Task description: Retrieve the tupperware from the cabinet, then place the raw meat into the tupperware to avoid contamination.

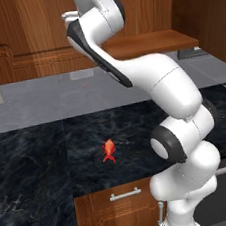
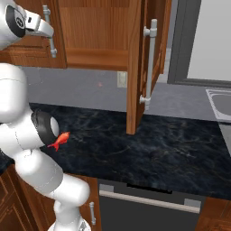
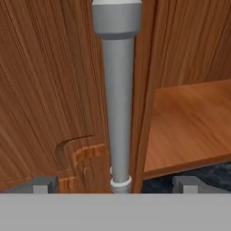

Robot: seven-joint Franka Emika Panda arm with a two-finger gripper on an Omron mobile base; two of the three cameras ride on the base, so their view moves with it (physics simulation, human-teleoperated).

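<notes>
The reddish-brown wooden wall cabinet [image 1: 35,39] ran off the top edge; the white arm [image 2: 20,131] covered its left door's lower part

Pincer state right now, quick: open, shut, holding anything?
Pincer: open, holding nothing; its tips stand either side of the silver door handle of the cabinet, not clamped on it.
</notes>
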